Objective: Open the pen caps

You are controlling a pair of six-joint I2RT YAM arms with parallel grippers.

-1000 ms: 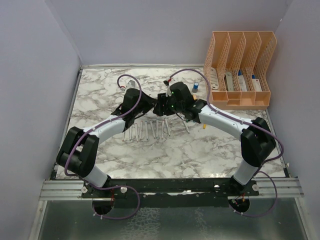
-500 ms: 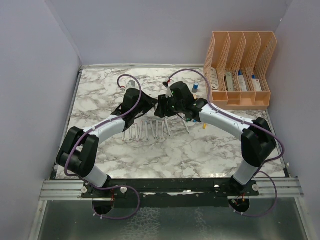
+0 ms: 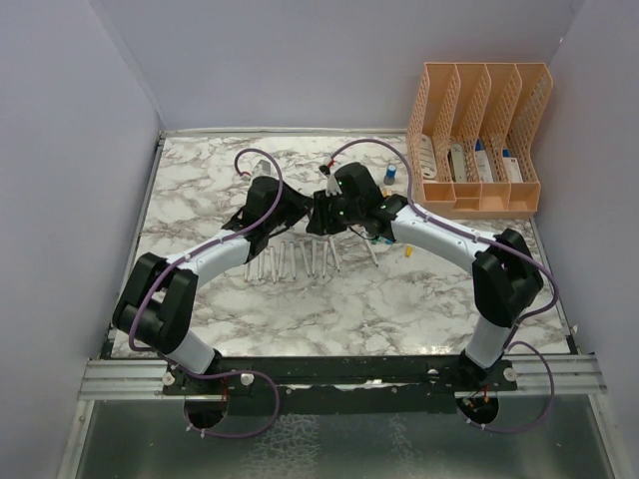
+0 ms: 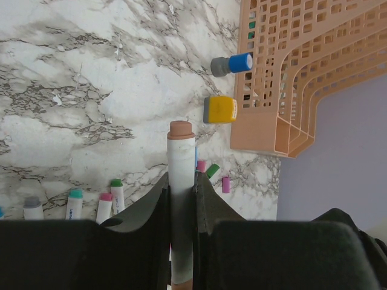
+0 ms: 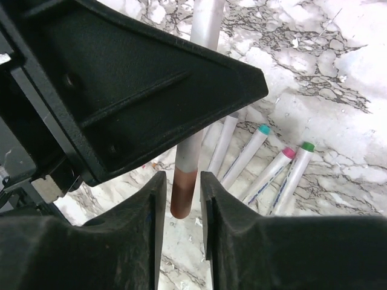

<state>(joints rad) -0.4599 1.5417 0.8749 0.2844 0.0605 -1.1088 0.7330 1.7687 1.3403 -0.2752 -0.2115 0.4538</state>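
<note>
Our right gripper (image 5: 183, 181) is set narrow. Its fingers (image 5: 213, 235) flank the brown cap (image 5: 183, 194) at the low end of a pen (image 5: 188, 154). A thin strip of marble shows on each side of the cap, so the pads are not yet pressing it. Our left gripper (image 4: 181, 181) is clamped on the white barrel of the same pen. Its black body fills the upper left of the right wrist view, just above that cap.

The move turns on the pen's long axis. In the right wrist view it slants only slightly, from the top edge, behind the left gripper, down between our right fingers. We read it as close to the line of those fingers. The pull should therefore run along that line, away from the left gripper, with no sideways drag. The right arm is the one at this cap. A second brown cap (image 4: 180, 128) stands bare beyond the left fingers with nothing around it.

From above, both grippers meet at the far middle of the table (image 3: 190, 180) and hide the pen. A row of pens (image 3: 295, 261) lies just near of them, long axes running near to far, with teal, pink and green caps on. A few loose caps (image 4: 212, 171) lie on the marble to the right. The organizer (image 3: 479, 110) stands at the far right corner.
</note>
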